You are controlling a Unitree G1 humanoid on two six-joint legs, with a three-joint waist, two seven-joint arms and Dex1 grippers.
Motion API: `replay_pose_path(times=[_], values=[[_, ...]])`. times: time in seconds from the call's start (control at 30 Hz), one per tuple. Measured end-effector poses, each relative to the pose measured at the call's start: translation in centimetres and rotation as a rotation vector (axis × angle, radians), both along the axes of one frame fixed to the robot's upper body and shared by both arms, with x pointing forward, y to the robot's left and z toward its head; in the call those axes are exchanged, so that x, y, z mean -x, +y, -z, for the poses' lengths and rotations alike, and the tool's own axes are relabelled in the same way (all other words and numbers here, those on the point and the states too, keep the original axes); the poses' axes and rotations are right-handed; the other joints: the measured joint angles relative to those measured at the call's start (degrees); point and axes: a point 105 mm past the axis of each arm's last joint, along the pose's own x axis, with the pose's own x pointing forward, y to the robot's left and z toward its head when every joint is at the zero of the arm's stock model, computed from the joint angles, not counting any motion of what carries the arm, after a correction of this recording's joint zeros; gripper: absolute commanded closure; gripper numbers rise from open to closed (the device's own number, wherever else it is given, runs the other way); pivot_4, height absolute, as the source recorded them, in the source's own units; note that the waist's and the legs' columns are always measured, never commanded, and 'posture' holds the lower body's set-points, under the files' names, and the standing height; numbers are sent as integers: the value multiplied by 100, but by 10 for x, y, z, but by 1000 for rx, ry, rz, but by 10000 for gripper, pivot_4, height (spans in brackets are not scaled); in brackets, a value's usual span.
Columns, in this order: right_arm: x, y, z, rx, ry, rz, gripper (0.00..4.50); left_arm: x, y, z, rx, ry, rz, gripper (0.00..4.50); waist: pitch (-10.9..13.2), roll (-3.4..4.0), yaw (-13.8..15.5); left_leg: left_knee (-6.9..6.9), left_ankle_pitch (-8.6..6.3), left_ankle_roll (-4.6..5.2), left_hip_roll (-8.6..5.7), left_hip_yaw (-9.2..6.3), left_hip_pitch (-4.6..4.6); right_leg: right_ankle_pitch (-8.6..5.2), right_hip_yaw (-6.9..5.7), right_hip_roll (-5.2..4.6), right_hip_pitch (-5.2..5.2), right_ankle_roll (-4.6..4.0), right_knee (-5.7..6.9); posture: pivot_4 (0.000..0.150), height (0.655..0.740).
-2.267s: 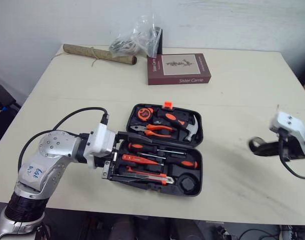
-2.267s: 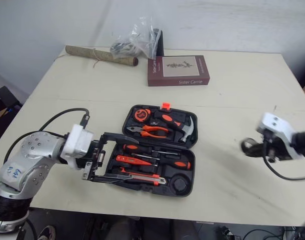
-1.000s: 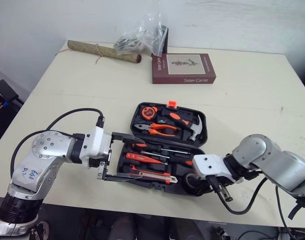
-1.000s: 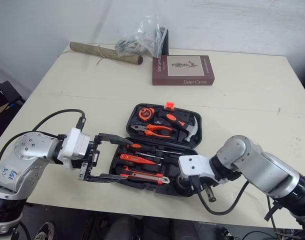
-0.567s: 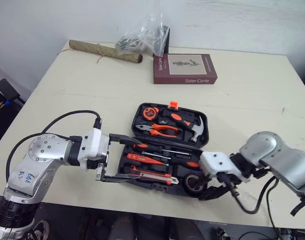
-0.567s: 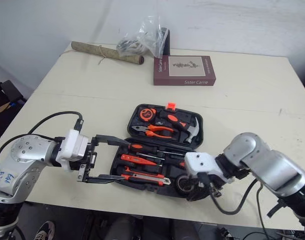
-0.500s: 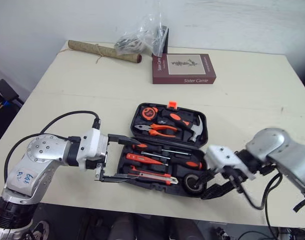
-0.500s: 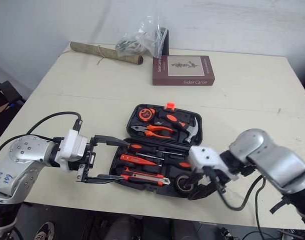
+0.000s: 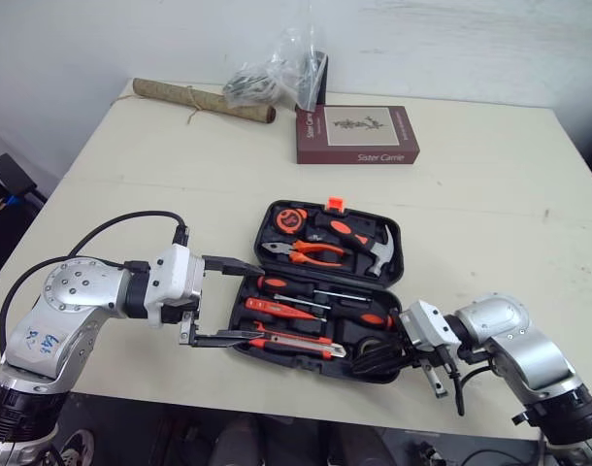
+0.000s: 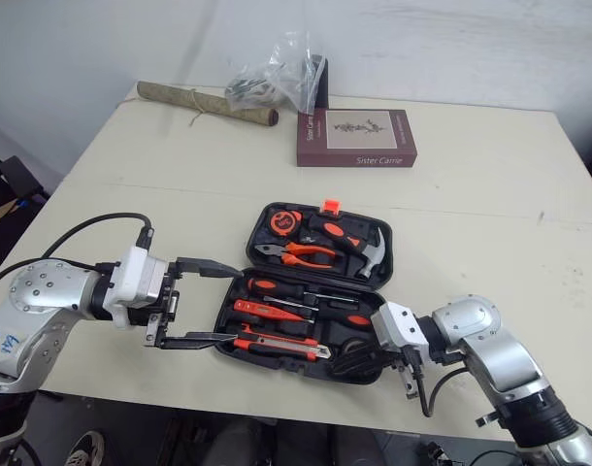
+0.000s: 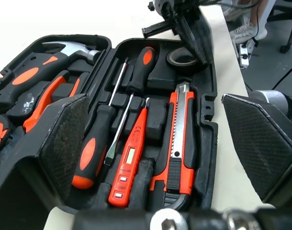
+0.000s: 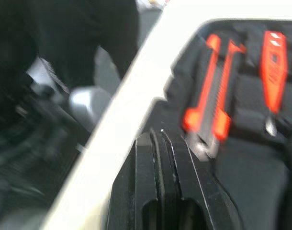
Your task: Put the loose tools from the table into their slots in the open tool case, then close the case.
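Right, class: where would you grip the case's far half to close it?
Probably the far rim beside the orange latch, reached from above and behind: the case lies open flat, so that edge gives most leverage.

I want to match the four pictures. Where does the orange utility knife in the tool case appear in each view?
Left eye view: the utility knife lies in the front row of the tool case, nearest the robot.
Right eye view: the same front row.
Left wrist view: against the case's side wall.
Right wrist view: blurred, lying in the case.
Shared landmark: the flat orange tester lying right beside it.
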Motion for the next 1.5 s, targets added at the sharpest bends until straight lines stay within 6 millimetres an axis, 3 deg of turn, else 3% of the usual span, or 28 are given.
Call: replay_pose_path(times=[0.27, 0.4, 0.5, 0.6, 0.7, 0.77, 0.8, 0.97, 1.23, 1.5], values=[[-1, -4, 7, -9, -91, 10, 44456, -1, 10, 22, -2, 61, -76, 0, -2, -3, 1, -2, -2, 3, 1, -2, 54, 0, -1, -2, 60, 0, -12, 1500, 7400], [-13, -3, -6, -77, 18, 157, 44456, -12, 21, 21, 47, 58, -172, 0, 1, 2, -1, -2, -1, 1, 2, -3, 48, 0, -2, -3, 51, 0, -7, 1500, 7400], [-25, -15, -33, -130, 37, 270, 45000, -30, 45, 17, 96, 40, -327, 6988, 6, 11, 5, -2, -1, 0, 2, -4, 36, 0, -4, -2, 37, 0, -2, 1500, 7400], [-38, -55, -52, -64, 18, 436, 45000, -56, 75, 15, 128, 20, -527, 18826, 5, 9, 41, -3, -1, 1, -2, -12, 31, 0, -13, -4, 40, 0, -9, 1500, 7400], [-50, -91, -50, -3, -9, 602, 45000, -72, 88, 23, 128, 40, -617, 32560, 3, 4, 47, -2, -5, 9, -11, -12, 32, 0, -12, -12, 45, 0, -10, 1500, 7400], [-56, -102, -41, 19, -10, 672, 45000, -78, 80, 34, 112, 68, -607, 42287, 3, 4, 23, -2, -5, 9, -10, -11, 28, 0, -12, -12, 41, 0, -5, 1500, 7400], [-58, -103, -36, 27, -12, 692, 45000, -82, 74, 39, 104, 76, -592, 44563, 3, 4, 21, -1, -4, 8, -10, -11, 29, 0, -12, -11, 41, 0, -2, 1500, 7400], [-63, -88, 2, 69, 38, 697, 45000, -103, 50, 51, 38, 76, -542, 44563, 3, 5, -17, 0, 3, -4, 1, 8, 23, 0, 0, 3, 17, 1, 17, 1500, 7400], [-85, -51, -8, 46, 38, 646, 45000, -109, 20, 75, -63, 199, -460, 44563, 3, 5, -74, 4, 7, -11, 3, 29, 3, 0, 2, -2, -39, 0, 81, 1500, 7400], [-106, -52, -14, 48, 26, 689, 45000, -122, 13, 75, -36, 199, -505, 44563, 3, 5, -35, 16, 13, -10, 3, 35, 0, 0, 2, -9, -47, 0, 83, 1500, 7400]])
